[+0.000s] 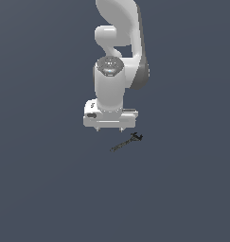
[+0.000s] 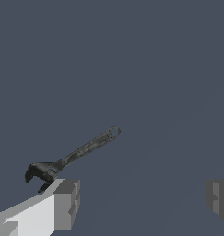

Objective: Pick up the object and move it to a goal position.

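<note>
The object (image 1: 127,142) is a thin dark rod with a jagged black head, lying flat on the grey-blue floor. In the exterior view it sits just below and to the right of my white gripper (image 1: 109,128). The wrist view shows the object (image 2: 72,156) slanted, its head close to one grey fingertip (image 2: 66,203) and its ringed tail pointing away. The other fingertip (image 2: 218,199) stands far apart, so the gripper (image 2: 142,203) is open and holds nothing. The object lies outside the gap between the fingers.
The plain dark grey-blue floor (image 1: 40,189) spreads in all directions. The white arm (image 1: 117,42) rises above the gripper in the exterior view. No goal marker shows.
</note>
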You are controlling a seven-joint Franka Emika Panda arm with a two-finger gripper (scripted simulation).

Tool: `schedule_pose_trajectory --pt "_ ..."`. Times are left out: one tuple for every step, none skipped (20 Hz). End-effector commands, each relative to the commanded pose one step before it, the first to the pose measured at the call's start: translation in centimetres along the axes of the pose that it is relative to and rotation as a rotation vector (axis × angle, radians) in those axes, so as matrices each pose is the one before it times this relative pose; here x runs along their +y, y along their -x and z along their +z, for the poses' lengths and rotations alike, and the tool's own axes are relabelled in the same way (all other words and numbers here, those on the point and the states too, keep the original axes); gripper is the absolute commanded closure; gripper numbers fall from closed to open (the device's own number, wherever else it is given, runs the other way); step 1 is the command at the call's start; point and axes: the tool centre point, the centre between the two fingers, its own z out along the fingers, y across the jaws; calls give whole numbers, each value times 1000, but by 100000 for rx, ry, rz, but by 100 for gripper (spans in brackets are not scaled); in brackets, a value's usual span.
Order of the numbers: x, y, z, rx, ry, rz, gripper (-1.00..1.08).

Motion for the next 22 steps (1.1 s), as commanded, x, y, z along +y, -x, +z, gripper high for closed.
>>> schedule_pose_trajectory --pt "-348 59 375 -43 -277 3465 -92" --pt "-156 33 174 -16 -127 1658 -92" --pt "-166 39 186 -19 -133 1780 -92" --pt "-175 46 198 -23 -138 1897 -92" --pt "-183 53 211 -27 -143 2021 -92" --pt "-191 62 224 -31 -147 2150 -92" --pt "-199 71 237 -35 -151 2281 -92" --pt "-207 81 250 -40 -153 2409 -92" --pt "-210 91 260 -44 -153 2510 -92" --pt "-206 98 261 -47 -148 2532 -92" --pt "-202 105 261 -49 -141 2533 -92" --pt "-196 111 260 -51 -134 2536 -92" --pt "-190 117 260 -52 -127 2539 -92" --pt "-184 123 259 -53 -121 2541 -92" --pt "-178 129 258 -53 -114 2543 -92" --pt "-172 134 258 -54 -107 2546 -92" --pt "-165 139 257 -53 -101 2548 -92" --pt "-159 144 257 -53 -94 2550 -92" --pt "-152 148 256 -52 -88 2553 -92" --pt "-145 153 255 -51 -82 2554 -92" --pt "-138 157 254 -49 -76 2556 -92" --pt "-131 160 254 -47 -70 2559 -92"
